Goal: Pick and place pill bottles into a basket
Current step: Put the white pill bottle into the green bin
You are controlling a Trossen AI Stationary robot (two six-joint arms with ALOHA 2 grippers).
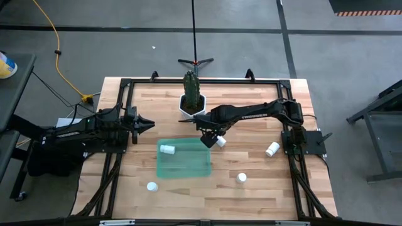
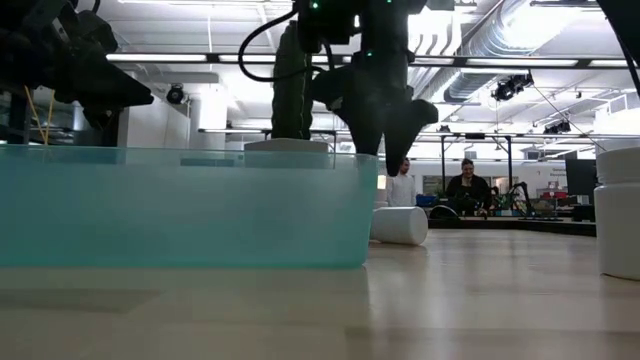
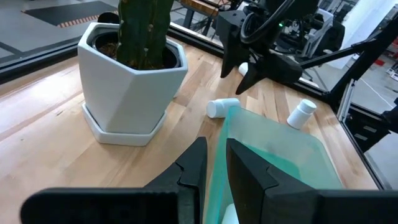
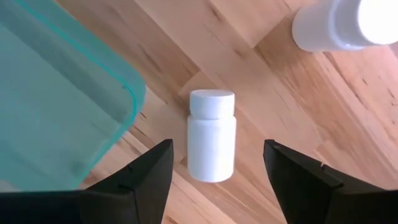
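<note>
Bottle (image 4: 211, 137) flat on its side between spread right hand (image 4: 217, 180) fingers.

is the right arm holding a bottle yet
No, the right gripper has its jaws open, with the pill bottle lying on the table between them, untouched.

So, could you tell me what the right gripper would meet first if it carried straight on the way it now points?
Most likely the lying pill bottle framed between the right gripper's open fingers, just off the basket's corner; nothing shows in between.
</note>
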